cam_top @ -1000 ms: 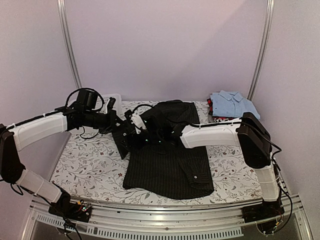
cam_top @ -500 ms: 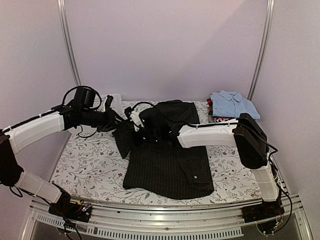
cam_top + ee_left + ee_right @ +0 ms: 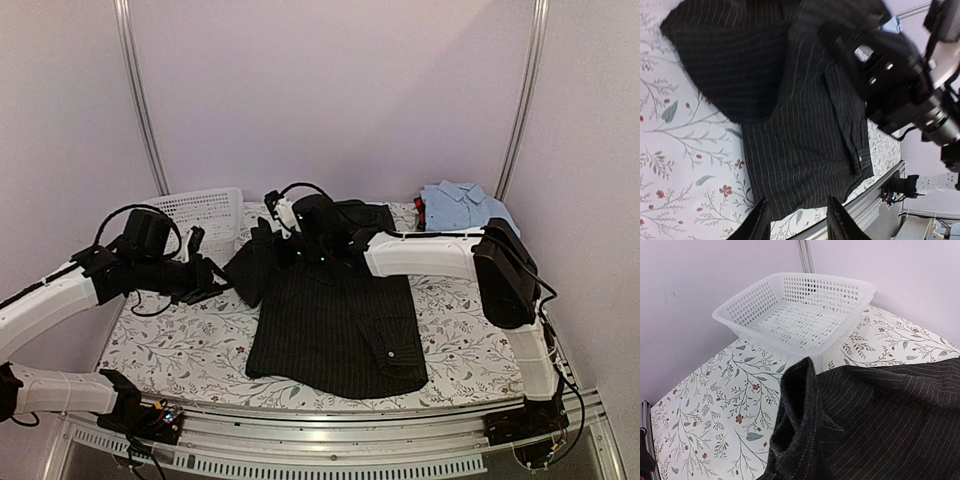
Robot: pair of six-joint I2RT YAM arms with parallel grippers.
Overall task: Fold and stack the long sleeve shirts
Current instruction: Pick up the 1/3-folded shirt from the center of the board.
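cloth covers the whole table: a white tablecloth printed with grey leafy sprigs and small red flowers, soft and flat. from the middle of it down to the near edge lies the large black button-up shirt with fine pale pinstripes. its body is spread in a rough rectangle, and a sleeve is folded over the front with the cuff near the near right corner of the garment. the shirt's upper left part is bunched and raised off the tablecloth, hanging as a dark, creased flap. in the right wrist view that fabric stands as an upright ridge close to the lens.

a light blue collared cloth shirt sits folded at the far right corner. a white plastic mesh basket, rectangular with gridded walls, rests at the far left corner.

the right gripper is at the raised bunch, over the far middle of the table. black fabric hides its fingers in every view, so i cannot tell how far apart they are, but they pinch the cloth. the left gripper hangs toward the left edge, just beside the flap. its dark fingers are spread wide with nothing between them.
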